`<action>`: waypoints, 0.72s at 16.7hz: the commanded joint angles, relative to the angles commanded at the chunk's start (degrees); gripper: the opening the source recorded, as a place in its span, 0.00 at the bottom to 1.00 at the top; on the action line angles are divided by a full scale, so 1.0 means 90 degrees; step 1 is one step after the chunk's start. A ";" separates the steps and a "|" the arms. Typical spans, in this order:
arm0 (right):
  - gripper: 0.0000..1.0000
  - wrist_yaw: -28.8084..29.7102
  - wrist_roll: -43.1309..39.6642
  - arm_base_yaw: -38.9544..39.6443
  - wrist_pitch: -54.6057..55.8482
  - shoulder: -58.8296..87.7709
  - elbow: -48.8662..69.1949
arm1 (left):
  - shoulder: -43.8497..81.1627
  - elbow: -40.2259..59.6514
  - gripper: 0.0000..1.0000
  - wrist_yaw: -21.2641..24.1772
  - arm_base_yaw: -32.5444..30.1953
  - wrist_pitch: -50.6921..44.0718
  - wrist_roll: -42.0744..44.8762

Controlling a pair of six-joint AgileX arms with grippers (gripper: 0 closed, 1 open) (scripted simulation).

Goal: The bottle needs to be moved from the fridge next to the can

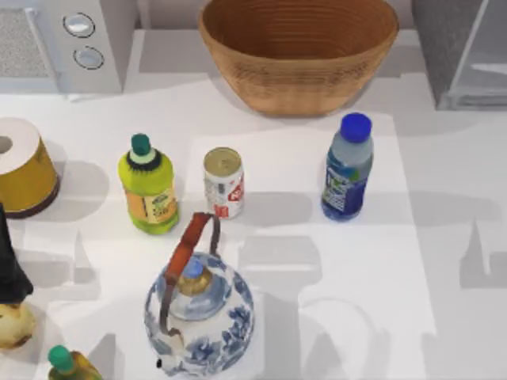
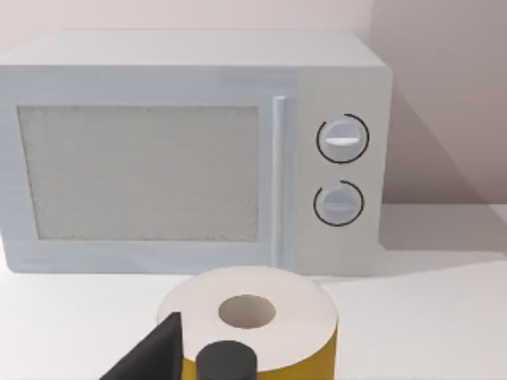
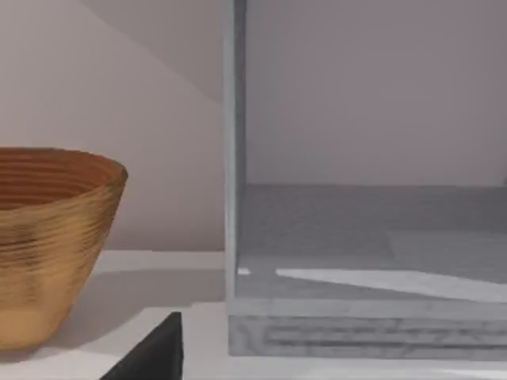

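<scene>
White table carried the bottle, upright, right of the can with a gap between, and clear of the fridge. Jaw state on both arms: cannot tell.

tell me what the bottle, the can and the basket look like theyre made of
The bottle: clear plastic by its see-through body, glossy blue cap, printed blue-and-green label. The can: likely metal, with a dull gold top and white paper-like label. The basket: looks woven, wicker or similar, from its ribbed tan wall, matte.
</scene>
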 joint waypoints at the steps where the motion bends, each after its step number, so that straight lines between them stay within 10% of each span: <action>1: 1.00 -0.0067 0.0009 -0.0097 -0.0258 -0.0285 -0.0133 | 0.0000 0.0000 1.00 0.0000 0.0000 0.0000 0.0000; 12: 1.00 -0.0152 0.0016 -0.0239 -0.0894 -0.0892 -0.0192 | 0.0000 0.0000 1.00 0.0000 0.0000 0.0000 0.0000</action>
